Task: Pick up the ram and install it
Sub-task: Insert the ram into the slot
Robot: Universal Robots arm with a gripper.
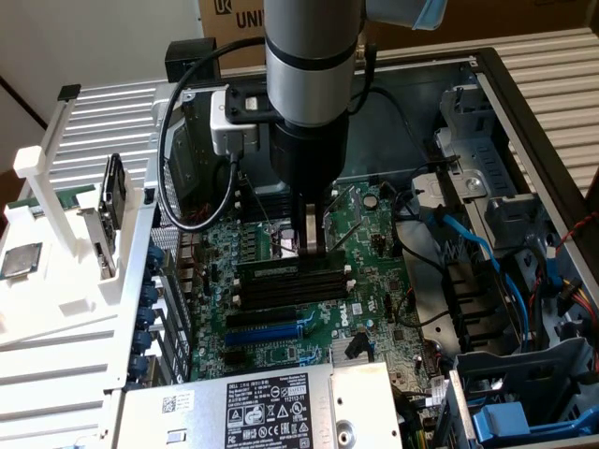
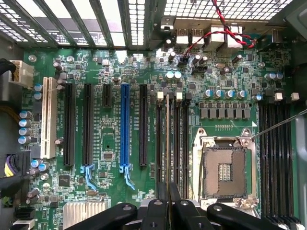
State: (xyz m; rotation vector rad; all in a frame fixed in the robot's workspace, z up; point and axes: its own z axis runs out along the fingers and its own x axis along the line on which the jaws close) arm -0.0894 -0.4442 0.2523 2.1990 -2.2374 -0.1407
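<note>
Ram (image 2: 167, 143) stands edge-on, pinched tight in the claw (image 2: 168, 194), directly over the black memory slots (image 2: 178, 143) beside the processor socket (image 2: 224, 170).

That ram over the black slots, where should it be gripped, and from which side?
Pinch the ram across its flat faces, mid-length on its upper edge, coming down from above. It stands on edge along the black slots, leaving that edge free. The gripper holds it this way.
</note>
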